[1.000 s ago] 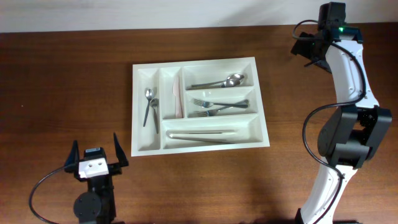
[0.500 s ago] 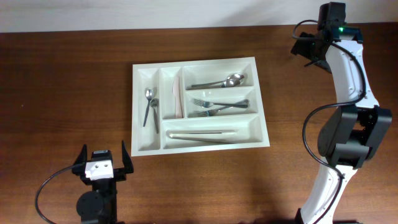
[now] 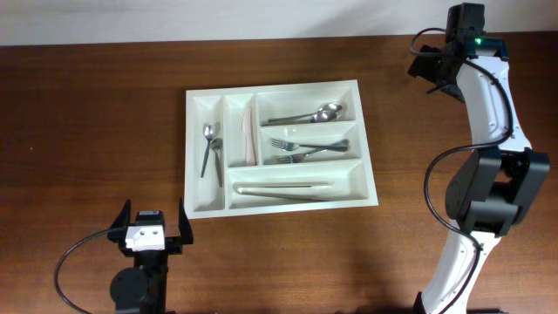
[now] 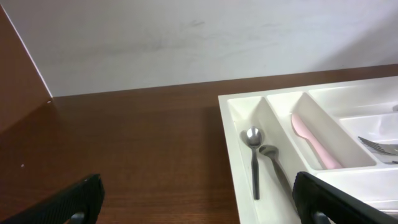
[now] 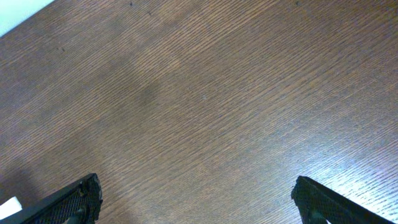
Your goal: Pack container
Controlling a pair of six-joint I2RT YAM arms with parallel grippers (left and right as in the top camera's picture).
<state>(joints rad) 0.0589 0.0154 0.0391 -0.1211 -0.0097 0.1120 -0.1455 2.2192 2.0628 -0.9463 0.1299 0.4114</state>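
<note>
Left gripper (image 3: 154, 213): black fingers (image 4: 65, 204) spread wide, nothing between them. It is held well above the near edge of the brown wooden table (image 3: 87, 113), pointing toward the far wall. The tip on the tray side is just beside the near-left corner of the container but higher up, not touching it.

Right gripper (image 3: 429, 68): fingers (image 5: 69, 198) also spread wide and empty. The wrist view shows only bare wood grain beneath them. It hangs at the far right of the table, well apart from the container, on the white and black arm (image 3: 493, 96) that arches up from its base at the near right.

Container: large white rectangular plastic cutlery tray (image 3: 202, 197), flat on the table about mid-width, slightly nearer the far edge, long sides running left to right.

Contents by compartment:
- Leftmost narrow upright: 2 small metal spoons (image 3: 209, 148), bowls toward the far end.
- 2nd narrow upright: 1 pink plastic utensil (image 3: 249, 139) lying lengthwise; type not clear.
- Top long horizontal: metal spoons (image 3: 314, 114), bowls to the right.
- Middle long horizontal: metal forks (image 3: 301, 150), tines to the left.
- Bottom long horizontal: pale long utensils (image 3: 283, 189) lying lengthwise; type not clear.
</note>
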